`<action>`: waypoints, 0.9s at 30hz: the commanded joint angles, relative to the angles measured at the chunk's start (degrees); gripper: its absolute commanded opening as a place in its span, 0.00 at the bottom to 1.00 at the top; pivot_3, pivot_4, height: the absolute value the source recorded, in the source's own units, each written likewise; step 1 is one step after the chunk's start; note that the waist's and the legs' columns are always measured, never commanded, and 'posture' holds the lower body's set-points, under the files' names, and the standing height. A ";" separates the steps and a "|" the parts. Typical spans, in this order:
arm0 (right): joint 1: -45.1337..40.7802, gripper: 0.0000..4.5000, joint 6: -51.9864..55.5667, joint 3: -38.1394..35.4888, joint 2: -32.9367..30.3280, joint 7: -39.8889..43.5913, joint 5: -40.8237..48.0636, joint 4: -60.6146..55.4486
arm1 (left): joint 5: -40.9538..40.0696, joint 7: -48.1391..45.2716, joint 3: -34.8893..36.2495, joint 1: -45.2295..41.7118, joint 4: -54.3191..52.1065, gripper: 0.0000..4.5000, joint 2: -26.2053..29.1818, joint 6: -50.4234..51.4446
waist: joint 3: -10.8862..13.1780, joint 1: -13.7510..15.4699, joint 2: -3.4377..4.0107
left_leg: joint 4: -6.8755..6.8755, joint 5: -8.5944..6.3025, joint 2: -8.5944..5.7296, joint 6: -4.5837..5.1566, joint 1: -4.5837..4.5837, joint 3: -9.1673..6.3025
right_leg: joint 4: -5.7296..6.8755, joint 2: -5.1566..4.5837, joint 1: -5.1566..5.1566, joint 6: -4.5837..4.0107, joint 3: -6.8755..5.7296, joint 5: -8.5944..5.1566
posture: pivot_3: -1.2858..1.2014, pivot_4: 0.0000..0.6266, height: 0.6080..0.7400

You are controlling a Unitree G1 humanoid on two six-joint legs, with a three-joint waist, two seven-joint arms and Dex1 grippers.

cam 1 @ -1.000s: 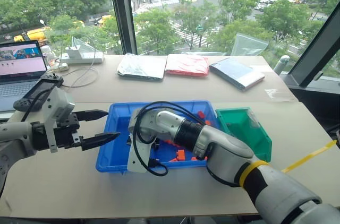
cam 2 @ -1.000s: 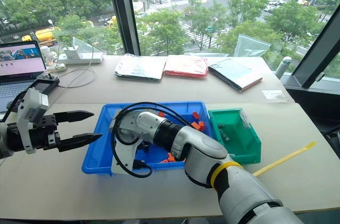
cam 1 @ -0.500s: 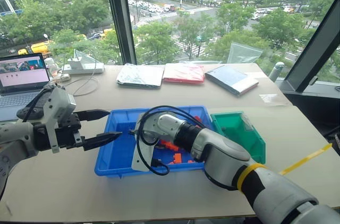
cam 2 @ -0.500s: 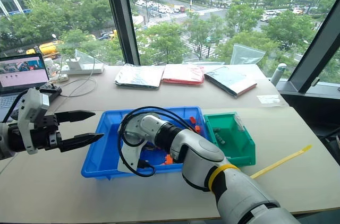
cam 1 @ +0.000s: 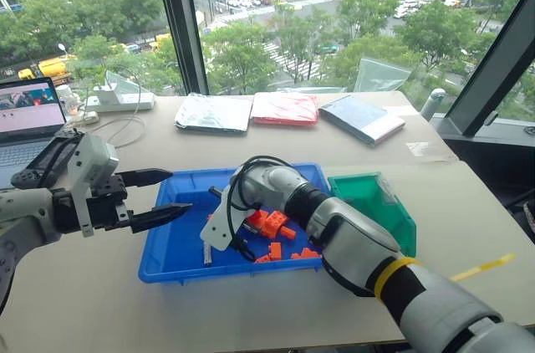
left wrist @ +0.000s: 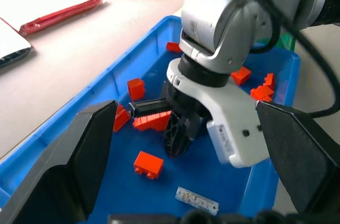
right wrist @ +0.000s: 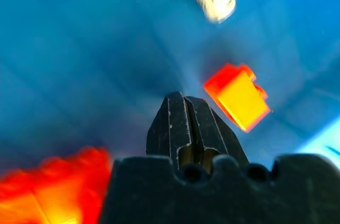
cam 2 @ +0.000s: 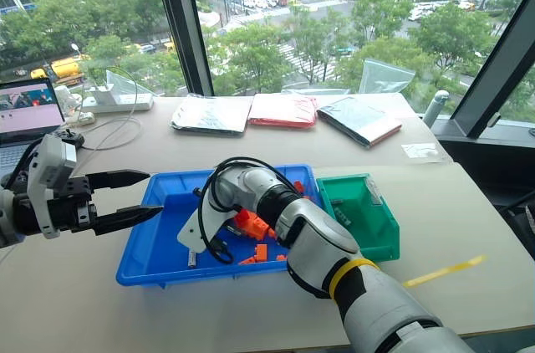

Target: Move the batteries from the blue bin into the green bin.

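Inside the blue bin [left wrist: 64, 115], the right gripper [right wrist: 187, 108] is pinched together holding nothing; a battery [left wrist: 197, 200] lies just beside it, so it likely needs re-grasping.

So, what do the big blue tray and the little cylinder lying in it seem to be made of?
The shallow bright-blue rectangular tray looks like moulded plastic: even colour, rolled rim, soft sheen. The small silvery cylinder is probably metal, perhaps under a printed wrap; it shines pale.
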 commanded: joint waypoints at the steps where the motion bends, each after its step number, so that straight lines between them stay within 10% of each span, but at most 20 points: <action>1: -0.25 0.01 15.37 -10.78 -5.46 10.87 12.85 -15.36 | 0.33 -0.37 -0.29 -1.37 0.34 1.00 0.31 -1.04 | 0.73 0.04 0.00 | 0.41 0.01 0.00 -0.02 -0.89 -0.06 | 0.40 -0.04 -0.81 0.00 -0.03 0.01 | 0.52 0.24 1.00; 5: 2.99 0.01 26.72 -15.98 -9.47 13.56 20.78 -26.01 | 0.43 -0.40 -1.49 -2.56 0.92 1.00 0.31 -1.21 | 0.78 -0.01 0.04 | 0.91 0.41 -0.13 -0.70 -2.87 -0.18 | 0.97 -0.18 -2.71 0.37 -0.14 0.35 | 0.52 0.24 1.00; 19: 12.23 0.01 38.39 -9.60 -4.13 5.12 25.24 -35.38 | 1.11 -1.18 -2.28 -3.99 1.93 1.00 0.49 -1.41 | 1.28 -0.99 0.03 | 1.01 0.29 -0.22 -0.44 -2.73 0.11 | 0.65 -0.06 -2.76 0.28 -0.05 0.44 | 0.52 0.24 1.00; 27: 12.47 0.56 36.20 -6.88 -4.15 4.62 26.24 -34.83 | 1.27 -1.21 -1.39 -3.15 1.40 1.00 0.43 -1.16 | 1.37 -0.02 0.00 | 1.34 0.30 -0.17 -0.46 -2.70 0.06 | 0.86 0.02 -2.68 0.21 -0.07 0.52 | 0.52 0.24 1.00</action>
